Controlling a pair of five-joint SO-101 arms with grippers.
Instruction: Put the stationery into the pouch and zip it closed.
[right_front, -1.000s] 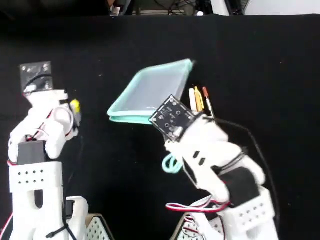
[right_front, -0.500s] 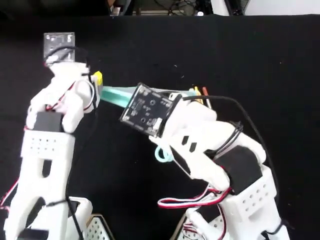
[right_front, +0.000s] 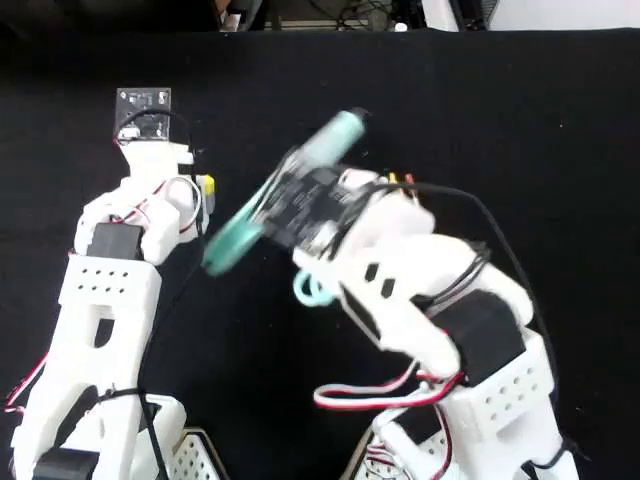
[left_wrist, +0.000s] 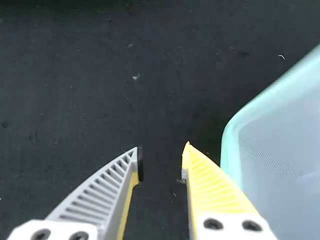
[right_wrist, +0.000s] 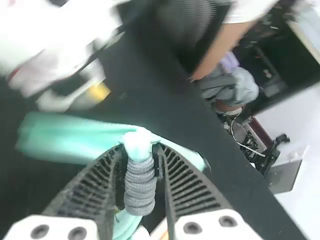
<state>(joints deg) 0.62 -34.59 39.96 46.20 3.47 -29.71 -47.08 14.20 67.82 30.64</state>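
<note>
- Left hand (left_wrist: 160, 155): jaws parted to a narrow gap, nothing held. It is placed low over the desk (right_front: 560, 120), just beside the lower corner of the pouch (right_front: 285, 190). No contact with the pouch can be confirmed.
- Pouch: held off the desk and steeply tilted, one end up and away, the other end down toward the left arm. Whether the zip is open cannot be told.
- Right hand (right_wrist: 140, 150): clamped on a ribbed cord (right_wrist: 139, 180) at the pouch edge, so the whole weight is judged to be carried by that one cord.
- Stationery (right_front: 408, 181): pens lying on the desk past the right arm, mostly hidden by it and well outside the pouch. Nothing is judged to be loaded yet.

Risks, as judged:
- The cord could slip through the right fingers, since the grip is small and the pouch swings freely below it. The pouch would then drop.
- The swinging pouch could be struck by the left hand rather than pinched, because its corner lies beside the jaws and not between them.
- The pens could be swept aside by the hanging pouch or the right arm.
- If the mouth is pinched shut by the left hand, loading would be blocked.
</note>
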